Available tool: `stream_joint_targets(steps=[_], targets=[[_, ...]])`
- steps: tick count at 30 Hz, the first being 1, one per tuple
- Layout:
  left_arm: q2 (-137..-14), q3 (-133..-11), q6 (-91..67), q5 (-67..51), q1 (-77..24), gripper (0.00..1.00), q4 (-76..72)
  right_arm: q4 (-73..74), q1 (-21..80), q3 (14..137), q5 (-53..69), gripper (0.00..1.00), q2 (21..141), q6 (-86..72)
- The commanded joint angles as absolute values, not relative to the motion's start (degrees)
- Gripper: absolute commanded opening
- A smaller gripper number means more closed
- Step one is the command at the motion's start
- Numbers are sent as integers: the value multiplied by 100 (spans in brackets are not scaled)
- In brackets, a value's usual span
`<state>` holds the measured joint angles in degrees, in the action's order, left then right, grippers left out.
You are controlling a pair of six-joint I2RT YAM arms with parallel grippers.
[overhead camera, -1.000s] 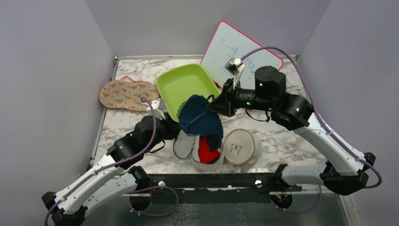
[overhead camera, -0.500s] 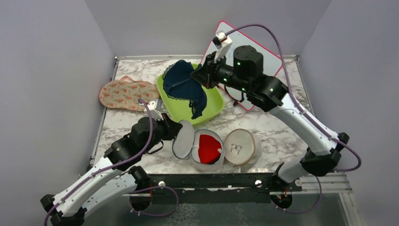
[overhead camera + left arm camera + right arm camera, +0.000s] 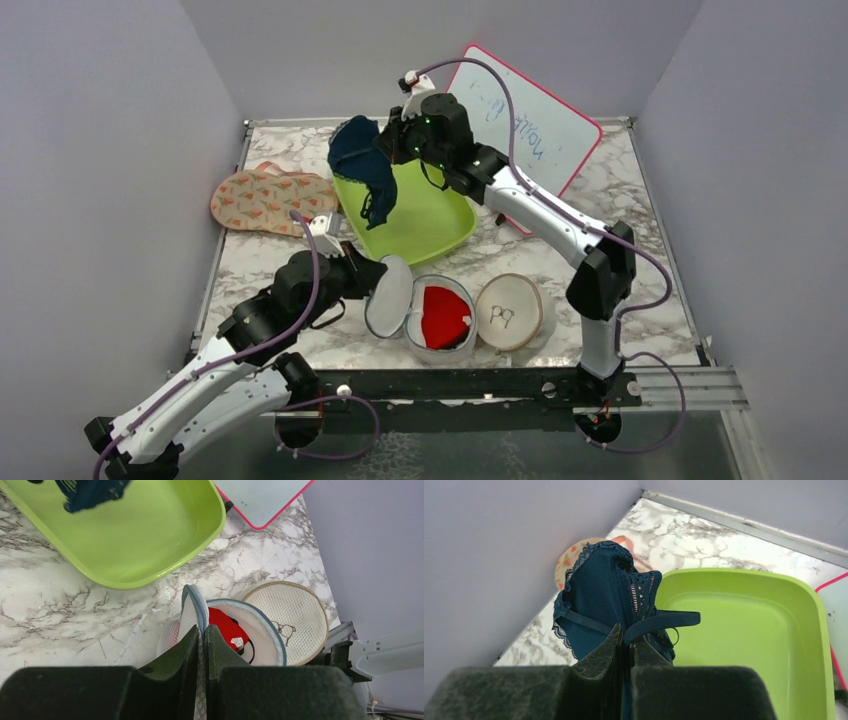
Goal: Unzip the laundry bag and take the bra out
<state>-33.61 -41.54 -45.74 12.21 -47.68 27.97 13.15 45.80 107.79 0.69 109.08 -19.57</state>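
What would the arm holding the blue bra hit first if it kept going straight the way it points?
Beyond the bra in its jaws, the right gripper seems aimed past the floral slipper toward the grey side wall; depth is unclear.

Right gripper (image 3: 626, 636): dark fingers seen at frame bottom, pressed together on bra fabric and strap.
Bra (image 3: 596, 595): navy, lace-edged, held bunched above fingers, one strap looped out to right.
Tray (image 3: 749, 630): lime green, shallow, set behind bra on marble table (image 3: 684, 525).
Floral-print item (image 3: 566, 560): orange on cream, mostly hidden behind bra.
Whiteboard (image 3: 840, 610): pink-edged, sliver seen at right edge.
Wall (image 3: 499, 540): plain grey.
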Motion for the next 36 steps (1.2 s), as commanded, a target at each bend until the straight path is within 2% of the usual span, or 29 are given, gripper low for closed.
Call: stream_joint_targets(steps=[1,6,8,12,16,19,26,30,33,36], targets=[[-3243,-4087,-4612,1125,-4753,0,2689,846,4290,11431,520,1,11632,-2137],[-3219,-4117,-4567,1101,-4755,0,2689,1264,3981,10917,1404,2,12024,-1892],[-3212,-4114,-4557,1096,-4754,0,2687,1598,3882,10604,1428,13,12130,-1797],[-3231,-4084,-4561,1091,-4753,0,2652,2923,3747,10931,1069,60,12376,-1483],[-3328,-4052,-4570,1043,-4748,0,2561,4036,3744,11500,383,97,11963,-1062],[-3390,-4061,-4578,1053,-4754,0,2528,4635,3744,11396,358,98,11300,-1069],[-3427,-4085,-4583,1038,-4752,0,2411,3879,3777,8336,1190,97,9099,-1182],[-3459,-4048,-4587,1001,-4755,0,2406,3700,3804,7278,2114,89,8197,-1078],[-3501,-3990,-4619,929,-4756,0,2379,3378,3821,6580,2537,74,7598,-1040],[-3586,-3895,-4710,738,-4752,0,2307,3317,3971,6247,2622,69,7315,-1116]])
